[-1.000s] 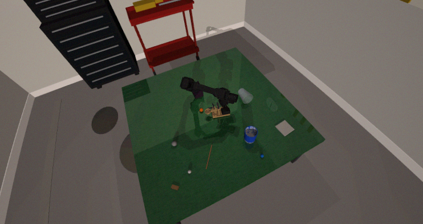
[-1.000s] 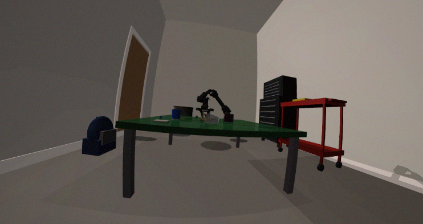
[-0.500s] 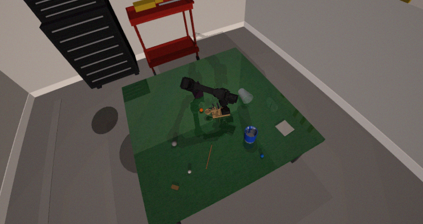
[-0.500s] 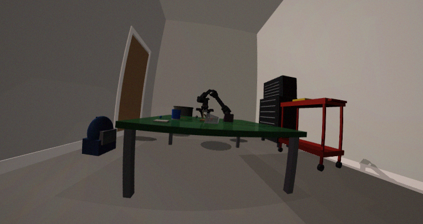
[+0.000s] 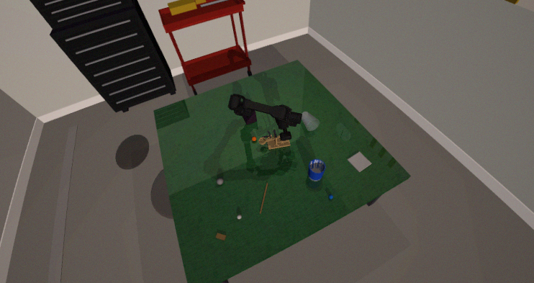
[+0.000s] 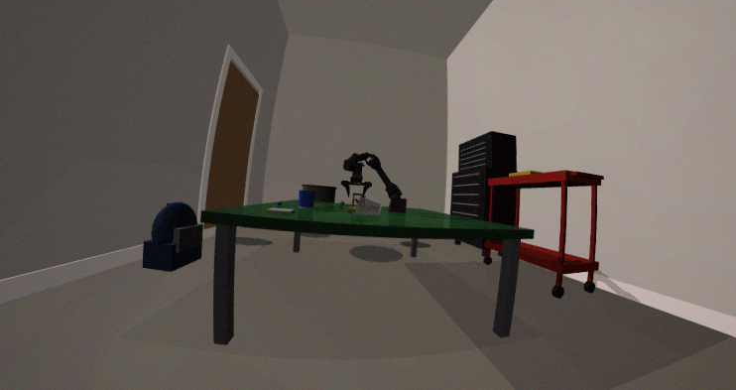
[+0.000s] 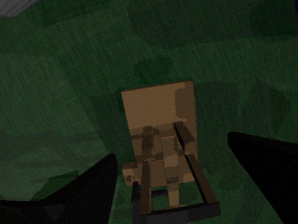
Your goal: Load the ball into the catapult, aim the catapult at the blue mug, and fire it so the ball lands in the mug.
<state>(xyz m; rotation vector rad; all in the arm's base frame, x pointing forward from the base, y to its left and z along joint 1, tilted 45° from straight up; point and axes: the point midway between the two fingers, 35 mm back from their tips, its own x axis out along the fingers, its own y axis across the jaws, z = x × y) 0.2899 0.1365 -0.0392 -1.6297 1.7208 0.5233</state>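
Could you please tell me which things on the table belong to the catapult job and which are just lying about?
For the job:
catapult
orange ball
blue mug
hand, open above the catapult

Lying about:
grey ball
white ball
small blue ball
thin stick
brown block
white card
clear cup

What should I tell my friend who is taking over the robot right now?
Tool: open, holding nothing, above the wooden catapult.
Orange ball: on the green table beside the catapult, not loaded.
Blue mug: upright on the table, away from the catapult.
Done: nothing that shows; whether the catapult points at the mug cannot be told.
Left: pick up the ball, load it, aim at the mug, fire.
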